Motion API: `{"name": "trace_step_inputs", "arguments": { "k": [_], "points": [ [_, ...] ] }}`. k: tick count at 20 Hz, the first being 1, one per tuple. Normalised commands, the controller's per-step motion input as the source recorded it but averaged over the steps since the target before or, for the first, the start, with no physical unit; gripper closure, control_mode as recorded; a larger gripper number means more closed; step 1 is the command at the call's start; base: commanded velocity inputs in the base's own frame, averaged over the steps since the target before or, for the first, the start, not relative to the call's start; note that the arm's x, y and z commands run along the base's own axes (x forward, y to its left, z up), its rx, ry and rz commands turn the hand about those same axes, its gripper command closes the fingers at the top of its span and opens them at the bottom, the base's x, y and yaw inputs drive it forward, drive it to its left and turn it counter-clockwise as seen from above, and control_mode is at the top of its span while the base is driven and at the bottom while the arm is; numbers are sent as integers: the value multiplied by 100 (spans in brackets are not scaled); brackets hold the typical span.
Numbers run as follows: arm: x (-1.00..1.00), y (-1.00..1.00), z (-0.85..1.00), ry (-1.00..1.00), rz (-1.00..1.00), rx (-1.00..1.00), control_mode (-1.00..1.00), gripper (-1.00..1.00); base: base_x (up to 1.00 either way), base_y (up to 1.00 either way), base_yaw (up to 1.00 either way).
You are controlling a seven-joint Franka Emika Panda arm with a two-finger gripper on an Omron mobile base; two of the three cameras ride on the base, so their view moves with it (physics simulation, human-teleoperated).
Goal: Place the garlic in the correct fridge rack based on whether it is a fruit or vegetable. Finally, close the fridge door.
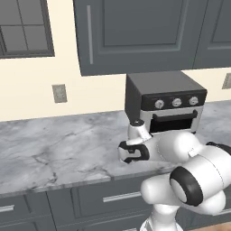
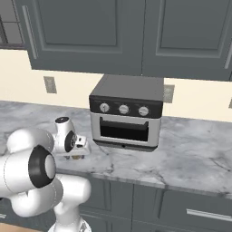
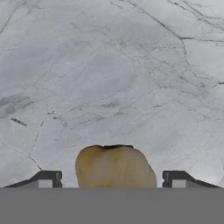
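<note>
Spanning the scene under dark grey wall cabinets (image 1: 135, 31), a grey-veined white marble desk (image 1: 54, 149), with dark grey drawer fronts (image 2: 190, 208) and silver bar pulls running below its front edge. Sitting on the desk against the cream wall, a boxy black-and-silver toaster oven (image 2: 126, 113) with three round knobs across its face and a dark glass door. Showing on the wall to the left of the oven, a small grey outlet plate (image 1: 59, 93), with a dark-framed window (image 1: 25, 27) further left at the upper corner of the left base view. Bending low over the desk just left of the oven in the right base view, the white arm, its wrist pointing downward. Hanging close over the marble, the two-finger gripper (image 3: 112, 178), jaws standing wide apart with a clear gap on each side of the bulb, not clamping it. Lying on the desk between the two dark fingertips (image 3: 46, 178), the small tan-brown garlic bulb (image 3: 114, 167), pale cream toward its right side and darker brown at its left and top. In the right base view, peeking out as a small brownish patch right under the hand, the same garlic, resting near the desk's front edge.
</note>
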Motion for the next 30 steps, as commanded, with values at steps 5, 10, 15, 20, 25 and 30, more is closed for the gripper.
{"name": "trace_step_inputs", "arguments": {
  "k": [5,10,15,20,25,30],
  "points": [
    [-20,0,2,-3,0,0,-100,100,0,0,0],
    [-97,-9,86,-18,-1,0,-100,100,0,0,0],
    [-95,-1,100,-13,0,0,-100,100,0,0,0],
    [-42,0,75,-4,0,0,-100,100,0,0,0],
    [0,0,36,5,0,0,-100,100,0,0,0],
    [0,3,0,0,1,0,100,100,-17,5,-5]
  ]
}}
